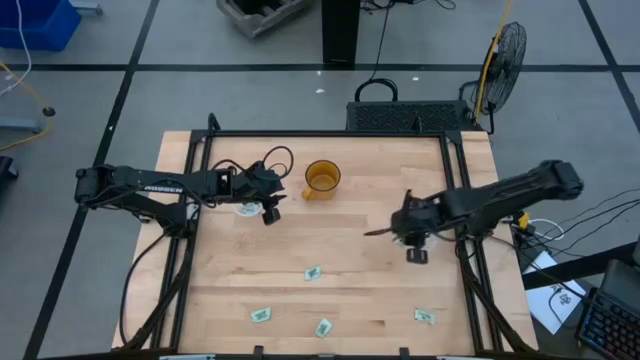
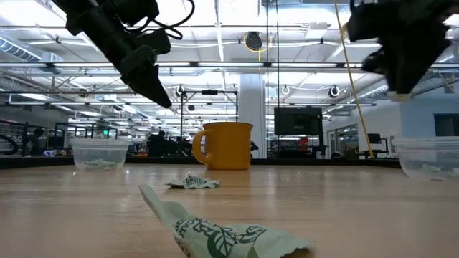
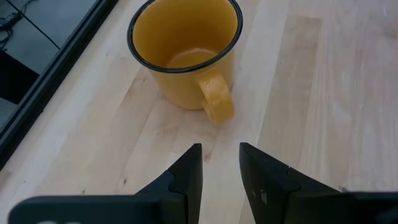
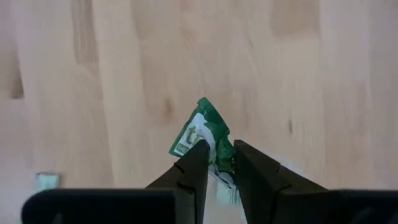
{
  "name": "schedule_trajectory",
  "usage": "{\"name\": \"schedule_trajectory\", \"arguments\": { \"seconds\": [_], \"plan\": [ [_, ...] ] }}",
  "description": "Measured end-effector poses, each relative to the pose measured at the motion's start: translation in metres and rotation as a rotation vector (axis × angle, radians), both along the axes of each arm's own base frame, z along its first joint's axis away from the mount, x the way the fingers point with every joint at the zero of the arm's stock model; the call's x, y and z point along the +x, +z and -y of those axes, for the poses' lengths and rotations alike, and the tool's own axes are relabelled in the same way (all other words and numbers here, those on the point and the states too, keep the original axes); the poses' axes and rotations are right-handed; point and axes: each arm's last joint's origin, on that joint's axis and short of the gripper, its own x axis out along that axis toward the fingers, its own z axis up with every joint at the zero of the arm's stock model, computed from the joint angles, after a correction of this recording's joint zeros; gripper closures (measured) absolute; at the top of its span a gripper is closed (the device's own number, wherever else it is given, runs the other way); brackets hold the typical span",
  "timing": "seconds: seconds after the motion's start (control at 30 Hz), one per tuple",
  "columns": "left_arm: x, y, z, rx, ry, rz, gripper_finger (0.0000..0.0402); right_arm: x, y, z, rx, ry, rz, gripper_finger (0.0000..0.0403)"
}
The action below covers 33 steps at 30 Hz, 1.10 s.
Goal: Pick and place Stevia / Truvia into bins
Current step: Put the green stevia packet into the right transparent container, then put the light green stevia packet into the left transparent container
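Several pale green and white sachets lie flat on the wooden table near its near edge [image 1: 313,272] [image 1: 261,315] [image 1: 323,327] [image 1: 425,317]. Two of them show in the low view, one close [image 2: 215,233] and one farther off [image 2: 192,182]. One clear cup [image 2: 100,153] stands left of the amber mug [image 1: 322,178], the other clear cup [image 2: 430,158] at the right. My left gripper [image 3: 221,158] hovers beside the left cup [image 1: 247,209] and faces the mug [image 3: 186,50], slightly open and empty. My right gripper [image 4: 219,149] is right of the table's middle [image 1: 374,233], shut on a sachet [image 4: 202,130]. My right gripper pinches a crumpled green and white sachet between its two fingers [image 4: 193,162]. The part beside the fingers [image 4: 219,144] is caught, and the rest sticks out past the fingertips. The sachet is lifted clear of the table.
The amber mug stands upright at the far middle of the table, its handle toward the left. A black frame [image 1: 330,134] runs along the table's edges. One more sachet [image 4: 46,180] lies on the wood below my right gripper. Bare wood spans the table's middle.
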Motion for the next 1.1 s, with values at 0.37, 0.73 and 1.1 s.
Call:
{"name": "schedule_trajectory", "arguments": {
  "seconds": [0.37, 0.73, 1.1],
  "plan": [
    [0.000, 0.000, 0.000, -0.006, 0.007, 0.003, 0.0289, -0.037, -0.032, 0.008, -0.026, -0.195, -0.259, 0.0316],
    [0.000, 0.000, 0.000, -0.004, 0.005, 0.003, 0.0289, -0.037, -0.051, 0.017, -0.018, -0.237, -0.239, 0.0259],
    [0.010, 0.009, 0.012, -0.148, -0.200, 0.146, 0.0289, -0.020, -0.023, 0.019, 0.020, -0.193, -0.060, 0.0247]
  ]
}}
